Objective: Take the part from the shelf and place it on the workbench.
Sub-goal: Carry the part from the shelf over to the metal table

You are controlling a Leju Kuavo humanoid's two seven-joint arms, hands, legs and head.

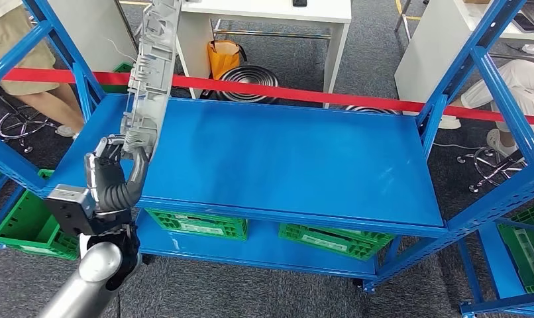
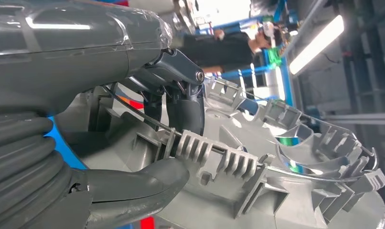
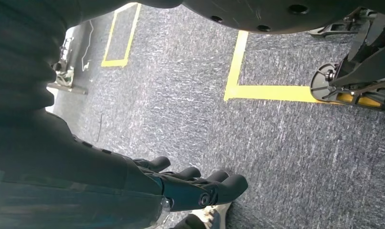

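1. Grey ribbed plastic, long and curved: the part (image 1: 148, 79) stands almost on end above the left end of the blue shelf (image 1: 284, 159), its lower end in my left hand (image 1: 112, 169). I judge it is kept upright so that it passes between the frame posts on the way out.
2. In the left wrist view the thumb (image 2: 133, 183) presses from one side and the darker fingers (image 2: 183, 102) from the other, clamped across the part's (image 2: 276, 157) ribbed edge near its end. Gripping by the end leaves the long body free, so I expect it to swing if I turn fast.
3. I cannot tell whether the lower end touches the shelf or hangs just above it.
4. My right hand (image 3: 190, 188) hangs by my side over grey carpet (image 3: 276, 143), its fingers lying close together and slightly curled, holding nothing. It has no share in this lift.
5. Red tape (image 1: 317, 96) runs behind the shelf, with white tables (image 1: 271, 20) beyond and green crates (image 1: 198, 223) on the tier below.
6. People stand near the left and right edges of the head view, so I would swing away with care.
7. By my reading the pick is made; the carry to the workbench is yet to do.
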